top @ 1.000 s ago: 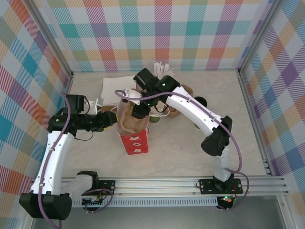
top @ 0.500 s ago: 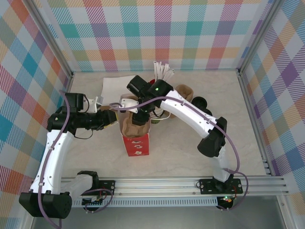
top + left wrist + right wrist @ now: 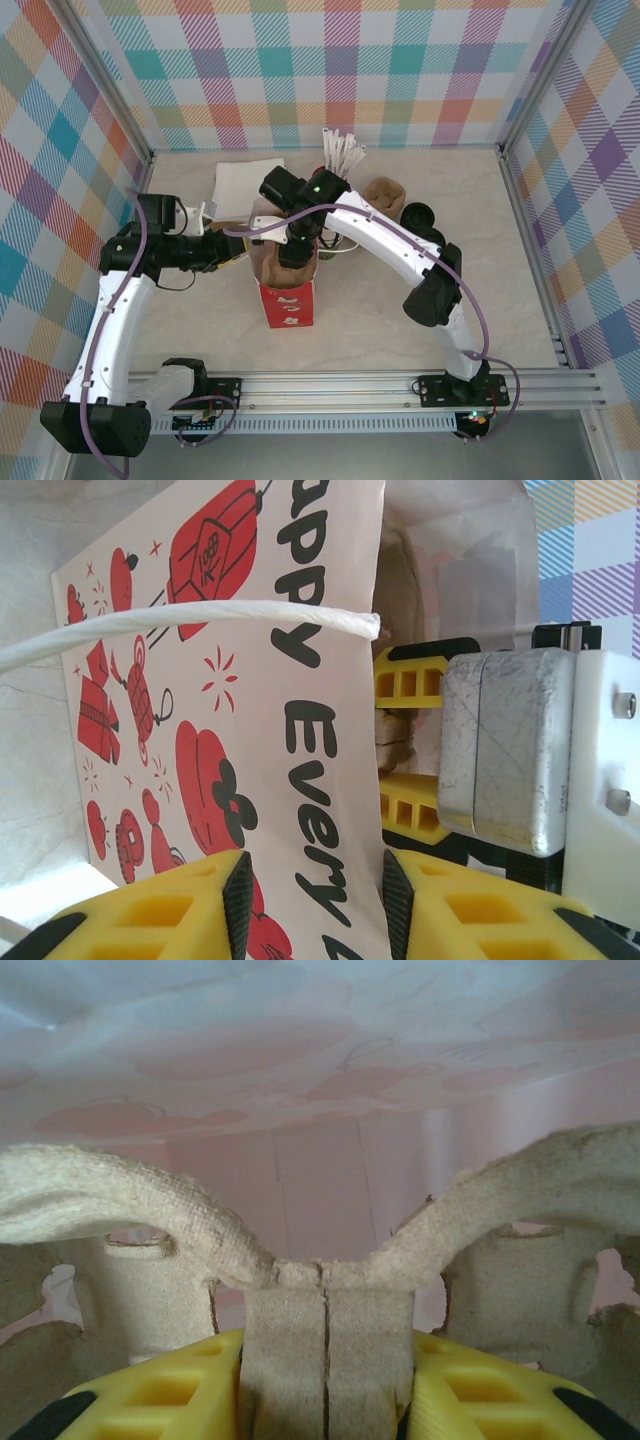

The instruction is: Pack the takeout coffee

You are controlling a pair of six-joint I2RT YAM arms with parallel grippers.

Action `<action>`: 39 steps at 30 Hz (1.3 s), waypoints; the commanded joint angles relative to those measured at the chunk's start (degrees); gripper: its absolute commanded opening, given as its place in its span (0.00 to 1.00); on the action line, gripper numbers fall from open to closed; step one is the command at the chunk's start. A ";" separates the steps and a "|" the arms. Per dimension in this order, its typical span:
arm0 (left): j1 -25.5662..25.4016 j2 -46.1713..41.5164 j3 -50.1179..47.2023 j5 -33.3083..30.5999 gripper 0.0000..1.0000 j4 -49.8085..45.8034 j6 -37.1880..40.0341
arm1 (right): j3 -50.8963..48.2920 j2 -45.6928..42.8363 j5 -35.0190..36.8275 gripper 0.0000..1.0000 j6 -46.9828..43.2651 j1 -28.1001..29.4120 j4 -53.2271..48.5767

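The pale marbled desk (image 3: 380, 330) carries a printed paper gift bag (image 3: 287, 300), white above and red below, standing upright near the middle with its mouth open. The right arm arches in from the right and bends down over that mouth. It crosses above the things just beyond the bag and hides their lower parts. The right gripper (image 3: 325, 1400) is down inside the bag, its jaws clenched on the central rib of a moulded pulp cup carrier (image 3: 130, 1210). The bag's thin printed walls stand close around the carrier. The left gripper (image 3: 315, 900) comes in from the left at the bag's rim. Its jaws stand apart, one outside the printed wall and one inside, so they look released rather than pinching. The bag's white cord handle (image 3: 150, 630) loops across the wall in front of them. A white paper sheet (image 3: 240, 180) lies flat toward the back of the desk, left of centre, just behind the bag. Right of the bag and farther back stands a brown cup-like thing (image 3: 383, 195). Just beside it sits what looks like a dark paper cup (image 3: 420, 213), on the desk outside the bag and too small to read further. White paper-wrapped sticks (image 3: 345, 152) fan up at the far side, behind the right arm.
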 commanded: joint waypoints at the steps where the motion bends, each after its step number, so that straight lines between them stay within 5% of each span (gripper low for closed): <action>1: 0.72 -0.07 1.34 -1.10 0.40 -0.03 0.60 | 1.81 0.87 -0.07 0.39 -1.18 0.45 -2.63; 19: 0.76 -2.54 4.68 -2.58 0.49 -1.64 -0.06 | 1.60 4.73 0.31 0.40 -2.78 0.46 -3.31; 39: 0.77 -7.26 15.30 -19.35 0.56 -9.78 1.65 | -0.68 6.57 1.45 0.44 -3.65 0.45 -3.61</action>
